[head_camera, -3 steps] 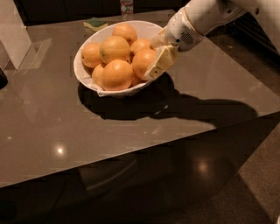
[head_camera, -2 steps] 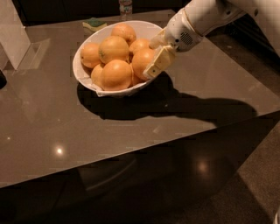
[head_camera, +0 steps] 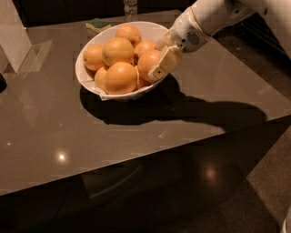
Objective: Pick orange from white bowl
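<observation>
The white bowl [head_camera: 86, 77] stands on the dark glossy table, holding several oranges piled together. My gripper [head_camera: 158, 63], cream-coloured at the end of a white arm coming in from the upper right, is at the bowl's right rim. It sits against the rightmost orange [head_camera: 145, 63], which lies low at the bowl's right side. A larger orange [head_camera: 117, 51] sits on top of the pile. The far side of the gripper is hidden behind the fruit.
A green sponge [head_camera: 97, 23] and a clear bottle [head_camera: 130, 7] stand behind the bowl at the table's far edge. A white upright object [head_camera: 13, 38] is at the far left. The table's front edge [head_camera: 136, 159] drops to a dark floor.
The gripper has stayed in place and closed partway, against the rightmost orange. The bowl and the oranges have not moved.
</observation>
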Robot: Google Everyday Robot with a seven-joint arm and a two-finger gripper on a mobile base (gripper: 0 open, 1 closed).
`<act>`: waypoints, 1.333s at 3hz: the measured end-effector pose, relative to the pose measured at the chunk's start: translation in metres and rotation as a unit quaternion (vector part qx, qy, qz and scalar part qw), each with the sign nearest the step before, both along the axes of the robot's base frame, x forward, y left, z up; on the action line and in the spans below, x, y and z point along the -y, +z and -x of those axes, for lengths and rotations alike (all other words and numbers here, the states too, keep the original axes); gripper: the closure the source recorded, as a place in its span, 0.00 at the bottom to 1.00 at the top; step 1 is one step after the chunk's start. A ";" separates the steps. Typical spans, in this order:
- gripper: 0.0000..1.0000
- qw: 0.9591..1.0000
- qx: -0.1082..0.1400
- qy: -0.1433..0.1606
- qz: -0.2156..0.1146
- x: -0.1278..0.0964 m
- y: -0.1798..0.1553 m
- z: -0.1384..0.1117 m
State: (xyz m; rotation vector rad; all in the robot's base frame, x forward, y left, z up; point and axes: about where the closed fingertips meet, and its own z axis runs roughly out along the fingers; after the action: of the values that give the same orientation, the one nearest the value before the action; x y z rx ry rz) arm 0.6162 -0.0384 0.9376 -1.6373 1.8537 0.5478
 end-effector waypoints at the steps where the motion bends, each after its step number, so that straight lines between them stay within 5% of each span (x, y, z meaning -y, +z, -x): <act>1: 0.68 1.000 0.000 0.000 0.000 0.001 0.001 0.000; 2: 0.91 1.000 -0.006 -0.004 -0.001 0.001 -0.002 0.001; 4: 1.00 1.000 0.005 0.000 -0.020 -0.003 -0.002 0.007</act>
State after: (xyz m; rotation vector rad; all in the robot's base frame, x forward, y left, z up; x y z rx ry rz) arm 0.6091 -0.0357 0.9351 -1.6109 1.8247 0.5705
